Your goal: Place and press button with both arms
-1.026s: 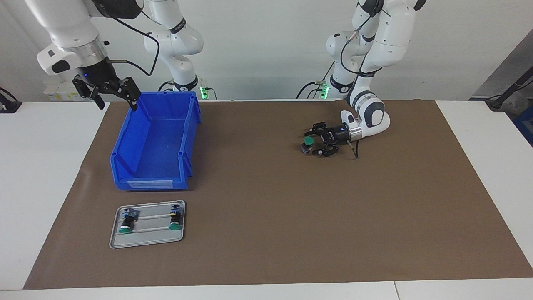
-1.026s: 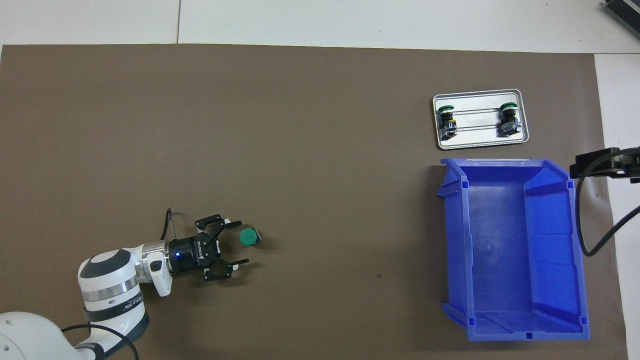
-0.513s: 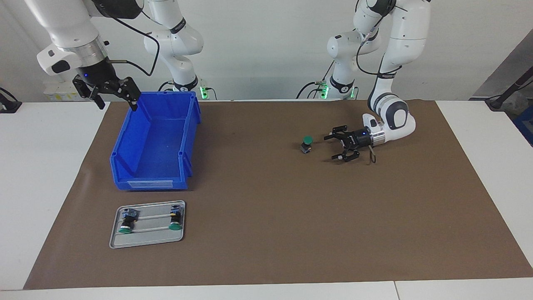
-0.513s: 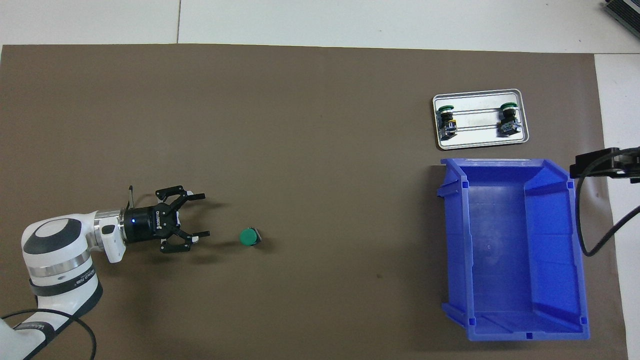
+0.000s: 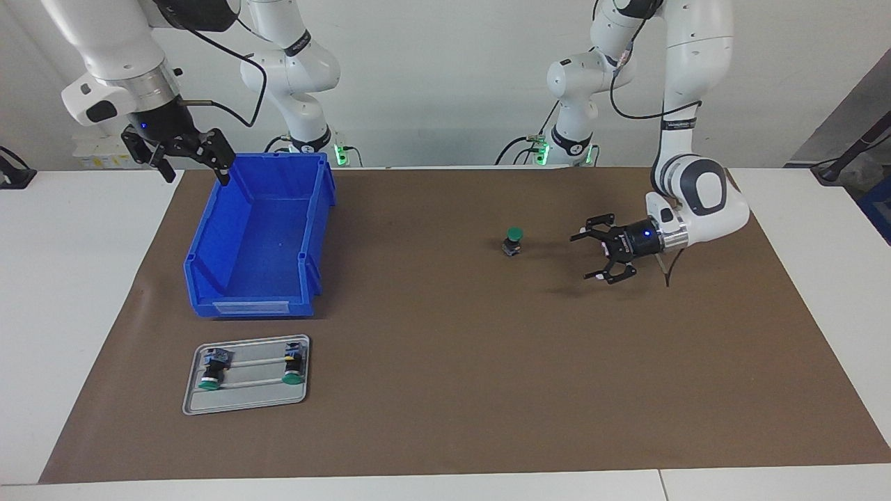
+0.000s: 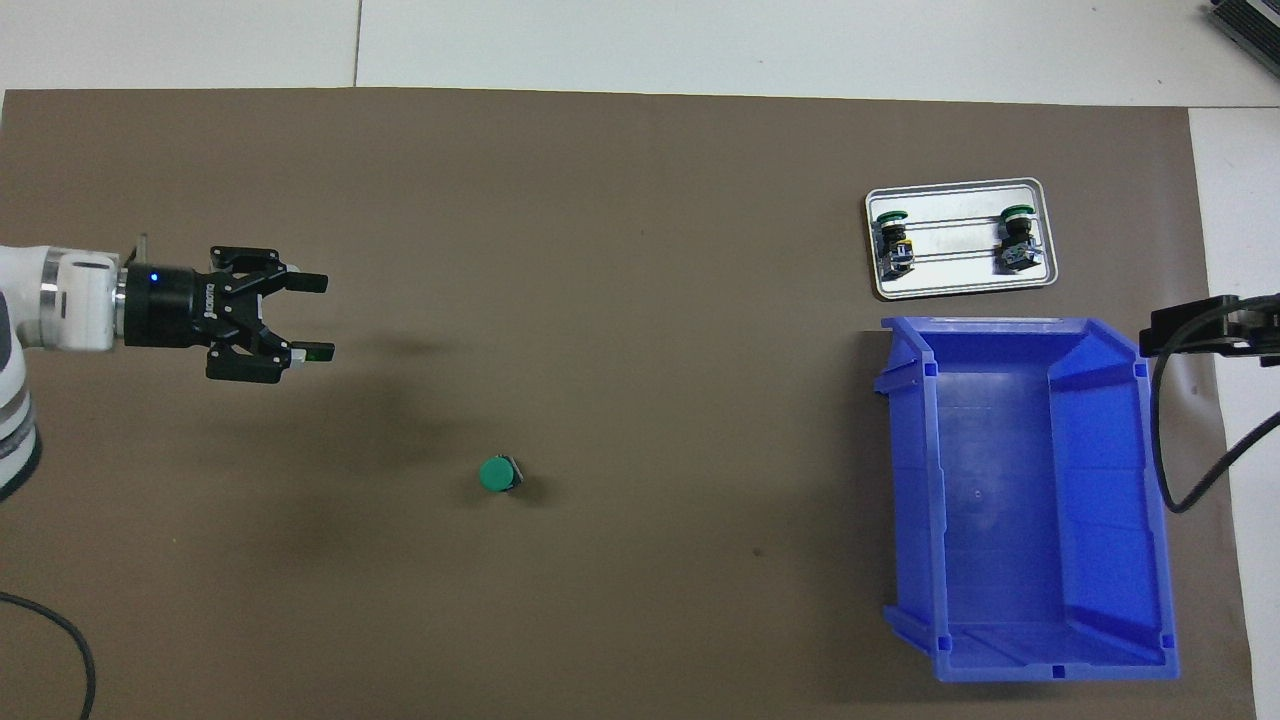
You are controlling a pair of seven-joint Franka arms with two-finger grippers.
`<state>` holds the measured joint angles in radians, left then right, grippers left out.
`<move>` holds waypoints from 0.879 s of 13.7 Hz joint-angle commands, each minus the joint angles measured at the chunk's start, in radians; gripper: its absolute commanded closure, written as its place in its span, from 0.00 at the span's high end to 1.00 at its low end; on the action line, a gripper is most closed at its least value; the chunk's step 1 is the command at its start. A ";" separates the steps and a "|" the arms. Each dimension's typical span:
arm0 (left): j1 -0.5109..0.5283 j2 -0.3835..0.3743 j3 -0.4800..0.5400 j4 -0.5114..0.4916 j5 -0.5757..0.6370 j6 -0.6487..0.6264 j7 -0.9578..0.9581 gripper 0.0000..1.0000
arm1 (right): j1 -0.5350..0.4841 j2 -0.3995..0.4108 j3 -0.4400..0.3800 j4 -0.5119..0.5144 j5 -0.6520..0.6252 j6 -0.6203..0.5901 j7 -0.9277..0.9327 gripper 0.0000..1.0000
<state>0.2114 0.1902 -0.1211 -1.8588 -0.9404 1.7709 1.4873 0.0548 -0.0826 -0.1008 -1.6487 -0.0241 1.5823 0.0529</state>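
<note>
Facing and overhead views of my workstation. I see the button [image 5: 514, 240] standing alone on the brown mat [image 5: 445, 390], green cap upward, untouched by either arm. My left gripper [image 5: 592, 256] hangs high over the mat toward the left arm's end of the table, fingers pointing sideways toward the table's middle. Its jaws are spread wide and hold nothing; the button sits out ahead of the fingertips, well apart from them, and slightly off the line of the gap. In the overhead view the same gripper [image 6: 318, 318] appears with one finger [image 6: 305, 283] above the other, bare mat between them, and the button [image 6: 496, 474] lies off to one side of the jaw opening, not inside it.

My right gripper [image 5: 191, 169] waits in the air at the end of the blue bin [image 5: 257, 292] away from the robots, toward the right arm's end. Its jaws are also wide apart and empty; the bin's rim lies well below the fingertips. In the overhead view only its dark body shows at the edge.

A metal tray [image 5: 247, 403] lies on the mat just beside the bin, farther from the robots. It carries two green-capped buttons [image 5: 212, 369] lying on their sides, well clear of both sets of jaws.
</note>
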 commanded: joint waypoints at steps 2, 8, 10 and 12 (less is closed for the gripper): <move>-0.114 -0.021 -0.002 0.209 0.292 -0.050 -0.457 0.95 | -0.015 -0.017 0.013 -0.019 0.015 0.007 -0.005 1.00; -0.343 -0.095 -0.002 0.308 0.789 -0.066 -1.158 0.97 | -0.015 -0.017 0.013 -0.019 0.015 0.007 -0.005 1.00; -0.391 -0.116 -0.003 0.305 0.946 -0.079 -1.367 0.98 | -0.015 -0.017 0.013 -0.019 0.015 0.007 -0.007 1.00; -0.391 -0.120 0.003 0.308 0.974 -0.093 -1.481 0.99 | -0.015 -0.017 0.013 -0.019 0.015 0.007 -0.005 1.00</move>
<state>-0.1718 0.0831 -0.1392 -1.5532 -0.0083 1.7075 0.1067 0.0548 -0.0826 -0.1008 -1.6487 -0.0241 1.5823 0.0529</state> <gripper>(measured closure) 0.009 0.000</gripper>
